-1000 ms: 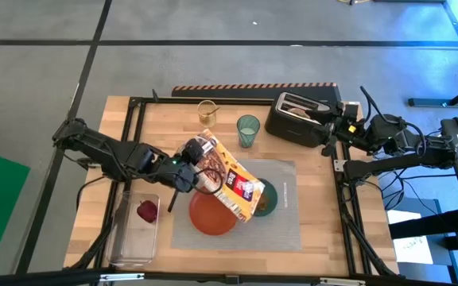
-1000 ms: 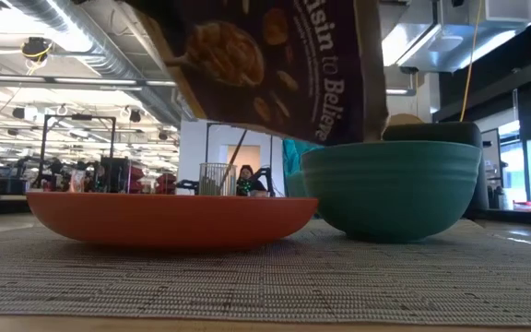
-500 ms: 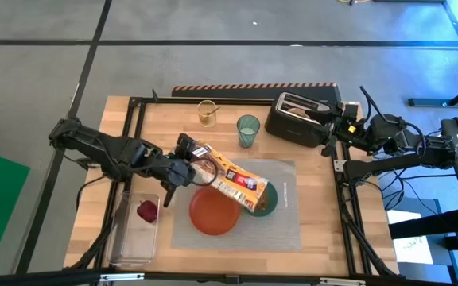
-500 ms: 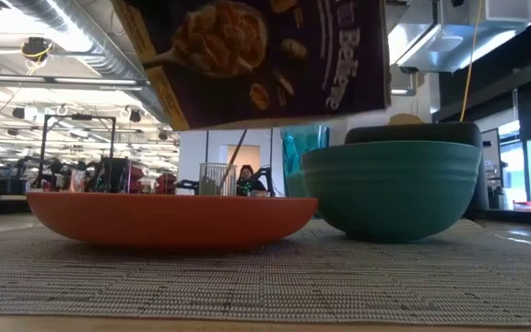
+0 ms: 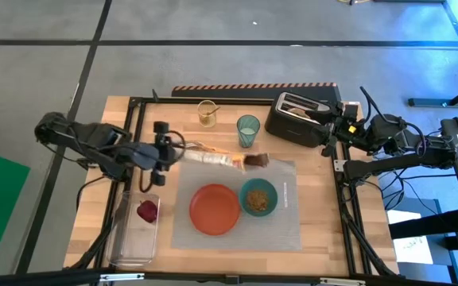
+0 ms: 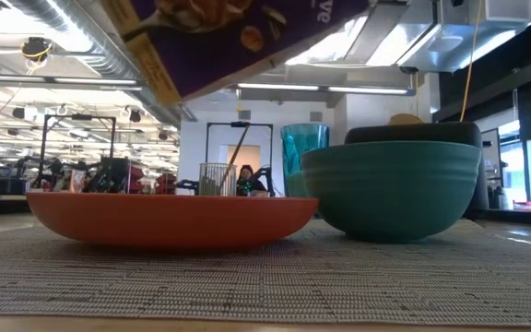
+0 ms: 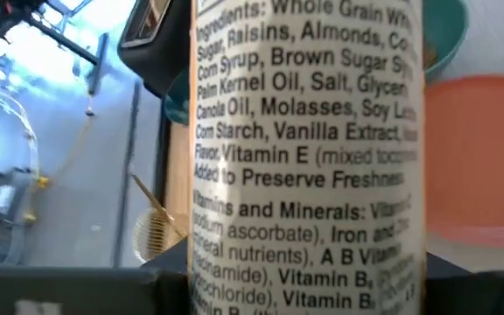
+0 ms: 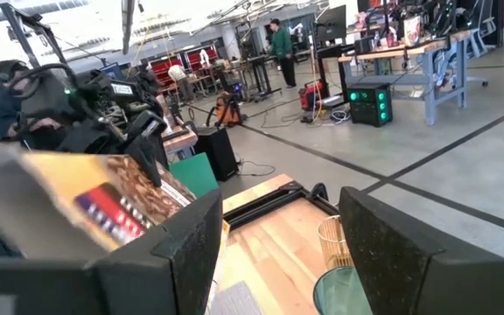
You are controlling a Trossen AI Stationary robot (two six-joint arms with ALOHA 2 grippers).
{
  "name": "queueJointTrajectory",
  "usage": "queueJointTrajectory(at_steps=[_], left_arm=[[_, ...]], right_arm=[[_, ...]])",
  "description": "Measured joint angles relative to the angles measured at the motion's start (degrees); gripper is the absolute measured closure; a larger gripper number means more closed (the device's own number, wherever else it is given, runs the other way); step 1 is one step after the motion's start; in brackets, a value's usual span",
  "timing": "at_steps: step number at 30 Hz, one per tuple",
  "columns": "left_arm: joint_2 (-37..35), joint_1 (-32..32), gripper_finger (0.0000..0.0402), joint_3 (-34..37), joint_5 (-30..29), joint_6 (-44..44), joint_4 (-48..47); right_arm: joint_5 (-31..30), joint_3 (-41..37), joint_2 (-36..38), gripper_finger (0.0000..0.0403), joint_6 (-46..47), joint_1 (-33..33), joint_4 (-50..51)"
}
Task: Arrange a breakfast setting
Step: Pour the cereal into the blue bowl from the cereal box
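Observation:
My left gripper (image 5: 168,151) is shut on the purple cereal box (image 5: 221,160), which hangs roughly level over the far edge of the grey placemat (image 5: 285,226). On the mat sit the orange plate (image 5: 215,210) and the teal bowl (image 5: 258,197), which holds brown cereal. The green cup (image 5: 248,129) stands beyond the mat. The gold spoon stands in a clear glass (image 5: 207,113). The dark red fruit (image 5: 146,211) lies in a clear tub. I cannot make out the bagel-like ring. My right gripper (image 8: 278,262) is open and empty beside the black toaster (image 5: 300,119). My left gripper pinches the box near its closed end (image 5: 183,154) between its two fingers, which slant down from the table's left. The narrow ingredients side (image 7: 309,175) faces the wrist camera. The box is lifted clear of the plate and bowl, its open end (image 5: 258,161) toward the table's right.
The clear tub (image 5: 136,230) sits at the near left, off the mat. The toaster stands at the far right by my right arm (image 5: 388,139). A black frame rail (image 5: 237,101) runs round the tabletop. Bare wood lies left of the glass.
My left gripper has drawn back toward the table's left and far edges and turned, carrying the box. The box, which was tipped over the plate and bowl, has swung off them and now lies roughly level, narrow side up. The bowl with cereal is uncovered.

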State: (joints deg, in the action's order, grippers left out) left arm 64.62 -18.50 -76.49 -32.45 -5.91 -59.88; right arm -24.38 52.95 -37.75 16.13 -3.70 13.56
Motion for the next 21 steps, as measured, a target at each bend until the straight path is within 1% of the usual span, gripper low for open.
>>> queueJointTrajectory(at_steps=[2,4,6,9,11,13,17,19,21], left_arm=[[-4.0,0.0,0.0257,4.6,0.1,3.0,2.4],[-8.6,-0.3,0.0257,10.4,-0.3,6.4,7.0],[-13.4,-1.0,0.0257,16.5,-2.0,9.9,12.7],[-20.9,-1.8,0.0257,25.7,-6.1,13.2,21.9],[-25.7,-2.0,0.0257,31.8,-8.6,13.7,30.4],[-29.7,-2.0,0.0257,37.8,-9.6,12.9,41.5],[-33.3,-2.0,0.0257,48.0,-9.2,8.7,60.5],[-33.6,-1.7,0.0257,52.0,-8.6,7.9,67.1],[-33.5,-0.9,0.0257,54.9,-7.4,7.7,73.2]], right_arm=[[0.0,0.0,0.0,0.0182,-0.1,0.0,0.0],[-0.1,0.0,0.0,0.0182,-0.1,0.0,0.0],[-0.2,0.0,0.0,0.0182,-0.1,0.0,0.0],[-0.4,0.0,0.0,0.0182,0.0,0.0,-0.3],[0.0,0.0,0.0,0.0182,0.5,0.0,-1.7],[2.2,0.0,0.0,0.0182,0.6,0.0,-5.8],[6.7,0.3,-4.0,0.0182,-0.2,0.0,-16.7],[8.0,0.2,-7.3,0.0182,-1.0,0.0,-20.2],[8.7,1.7,-10.8,0.0182,-1.5,0.0,-20.9]])
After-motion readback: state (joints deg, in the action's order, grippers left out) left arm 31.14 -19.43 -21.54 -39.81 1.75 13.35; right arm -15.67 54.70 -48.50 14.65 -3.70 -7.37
